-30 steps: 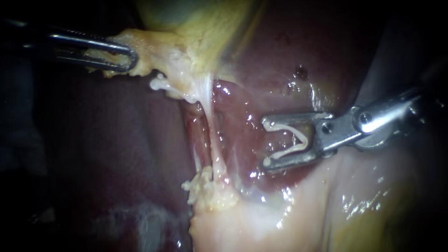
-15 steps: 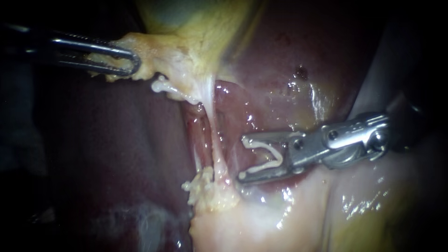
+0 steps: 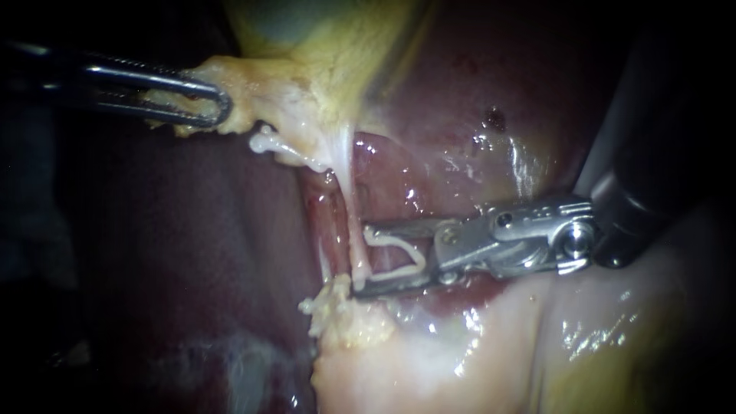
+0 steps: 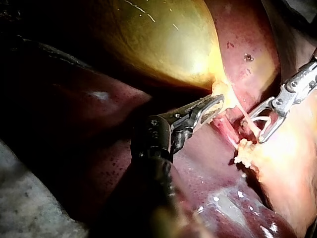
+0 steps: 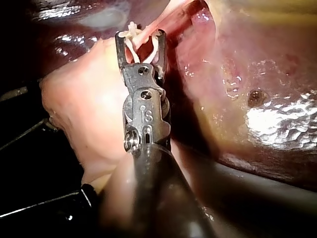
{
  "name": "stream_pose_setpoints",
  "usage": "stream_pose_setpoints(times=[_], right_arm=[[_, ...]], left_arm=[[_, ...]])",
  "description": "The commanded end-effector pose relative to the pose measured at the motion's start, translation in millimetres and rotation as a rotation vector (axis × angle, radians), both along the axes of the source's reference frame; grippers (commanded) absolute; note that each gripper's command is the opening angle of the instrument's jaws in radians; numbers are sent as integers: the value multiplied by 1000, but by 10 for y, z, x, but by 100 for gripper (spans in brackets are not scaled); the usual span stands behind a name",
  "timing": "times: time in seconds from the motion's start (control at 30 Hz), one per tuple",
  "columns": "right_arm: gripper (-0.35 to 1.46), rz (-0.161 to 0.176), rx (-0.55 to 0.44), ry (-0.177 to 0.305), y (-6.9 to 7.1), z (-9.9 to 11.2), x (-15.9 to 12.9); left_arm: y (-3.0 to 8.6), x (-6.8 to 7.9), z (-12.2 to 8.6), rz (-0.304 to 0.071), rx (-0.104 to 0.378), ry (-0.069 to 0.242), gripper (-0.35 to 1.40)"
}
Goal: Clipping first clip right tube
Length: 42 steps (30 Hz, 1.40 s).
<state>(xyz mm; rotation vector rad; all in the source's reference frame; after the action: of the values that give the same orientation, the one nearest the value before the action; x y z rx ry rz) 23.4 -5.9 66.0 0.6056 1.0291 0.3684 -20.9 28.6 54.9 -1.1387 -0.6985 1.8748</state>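
At centre, the end effector of the right instrument (image 3: 362, 259) holds a clip (image 3: 392, 243), not yet squeezed, astride the right tube (image 3: 351, 207), while the left instrument (image 3: 222, 107) grips the gallbladder (image 3: 261, 96) at upper left.

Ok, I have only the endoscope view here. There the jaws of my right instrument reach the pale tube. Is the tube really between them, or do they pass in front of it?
Observer: The right wrist view looks along the right instrument. There the tube lies between its jaws, inside the spread legs of the clip that they hold.
Operator: Good. And where exactly does my left instrument grip?
Observer: In the left wrist view, the left instrument has its jaws shut on the pale tissue at the narrow end of the gallbladder, whose round yellow body swells beyond them.
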Motion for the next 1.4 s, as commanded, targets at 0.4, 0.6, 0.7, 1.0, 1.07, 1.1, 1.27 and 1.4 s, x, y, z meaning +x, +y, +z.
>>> stream_pose_setpoints(times=[0.4,0.6,0.7,1.0,1.07,1.1,1.27,1.4], right_arm=[[49,16,94,75,-6,18,25],[49,35,112,102,-7,20,31],[49,45,124,115,-7,21,32],[49,-18,205,204,-15,19,33],[49,-23,226,227,-18,14,34],[49,-26,228,238,-21,12,35],[49,-54,241,268,-33,-5,42],[48,-68,261,298,-40,-14,48]], left_arm=[[0,-1,0,-1,-1,1,-35],[-1,-1,0,-1,-1,1,-35],[-1,-1,1,-2,-1,1,-35],[-2,-2,1,0,-1,0,-35],[-2,-2,1,0,-1,0,-35],[-2,-2,2,0,-1,0,-35],[-2,-2,2,1,-1,0,-35],[-2,-2,2,1,-1,0,-35]])
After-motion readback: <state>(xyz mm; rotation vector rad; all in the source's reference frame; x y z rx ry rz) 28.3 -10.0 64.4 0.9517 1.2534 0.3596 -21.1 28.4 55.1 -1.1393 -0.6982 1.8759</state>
